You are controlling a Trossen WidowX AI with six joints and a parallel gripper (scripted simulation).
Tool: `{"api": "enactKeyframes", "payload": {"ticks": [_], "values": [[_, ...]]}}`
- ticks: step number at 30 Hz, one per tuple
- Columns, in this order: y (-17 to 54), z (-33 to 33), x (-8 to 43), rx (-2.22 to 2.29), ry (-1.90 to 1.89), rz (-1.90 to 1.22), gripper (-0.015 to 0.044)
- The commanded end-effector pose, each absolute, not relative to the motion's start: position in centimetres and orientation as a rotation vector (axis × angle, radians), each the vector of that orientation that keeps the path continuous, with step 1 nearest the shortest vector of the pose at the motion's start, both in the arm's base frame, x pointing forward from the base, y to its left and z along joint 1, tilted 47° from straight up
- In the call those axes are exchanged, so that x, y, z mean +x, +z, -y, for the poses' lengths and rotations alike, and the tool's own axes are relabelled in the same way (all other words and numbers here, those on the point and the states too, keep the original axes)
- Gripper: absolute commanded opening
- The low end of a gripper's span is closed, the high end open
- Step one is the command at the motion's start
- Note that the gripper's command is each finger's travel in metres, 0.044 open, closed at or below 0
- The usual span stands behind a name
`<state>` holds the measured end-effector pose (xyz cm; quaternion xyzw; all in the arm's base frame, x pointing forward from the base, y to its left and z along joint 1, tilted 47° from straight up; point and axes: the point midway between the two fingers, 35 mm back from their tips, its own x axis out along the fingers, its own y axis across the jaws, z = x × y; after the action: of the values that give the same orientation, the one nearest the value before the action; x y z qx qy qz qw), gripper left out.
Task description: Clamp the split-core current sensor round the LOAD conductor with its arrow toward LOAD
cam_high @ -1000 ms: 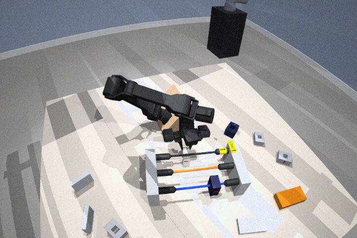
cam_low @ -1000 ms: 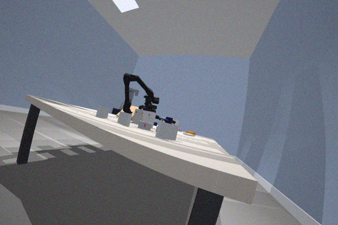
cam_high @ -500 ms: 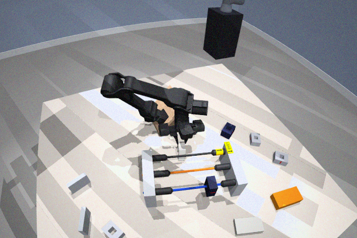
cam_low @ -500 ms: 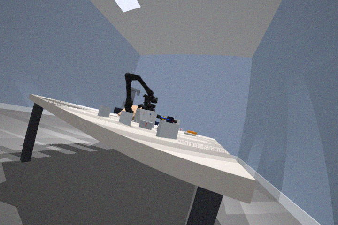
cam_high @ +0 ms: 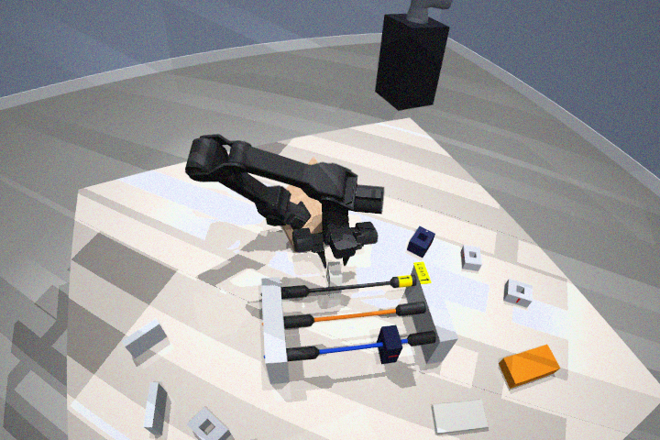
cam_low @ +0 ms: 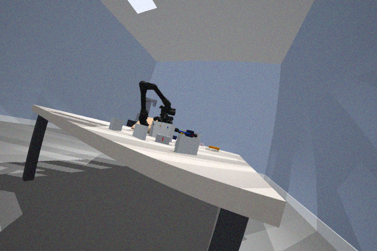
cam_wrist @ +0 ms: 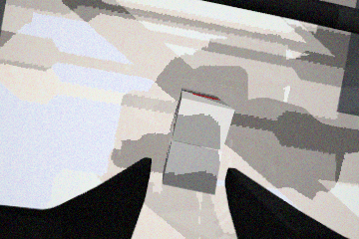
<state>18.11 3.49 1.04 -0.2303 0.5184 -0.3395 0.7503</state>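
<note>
Walls plain blue-grey, meeting in corners. Pale skirting along their foot. Ceiling flat, grey; one bright white panel in it. Floor grey, dark under the worktop, which is pale, thick-edged, on dark legs. Slanting bands of light and shadow over floor and worktop. Black block upright beyond the worktop's far edge.
</note>
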Motion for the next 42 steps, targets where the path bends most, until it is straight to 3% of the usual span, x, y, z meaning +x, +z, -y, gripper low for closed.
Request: {"api": "enactKeyframes", "payload": {"ticks": [1, 14, 16, 34, 42], "values": [[1.1, -3.5, 18.1, -0.504, -0.742, -1.133, 0.0279], [4.5, -7.7, 16.6, -0.504, -0.742, -1.137, 0.0279], [4.5, -7.7, 16.7, -0.550, -0.715, -1.170, 0.0320], [5.6, -7.0, 20.4, -1.566, 0.426, -1.792, 0.0320], [5.6, -7.0, 20.4, -1.577, 0.447, -1.795, 0.0320]]}}
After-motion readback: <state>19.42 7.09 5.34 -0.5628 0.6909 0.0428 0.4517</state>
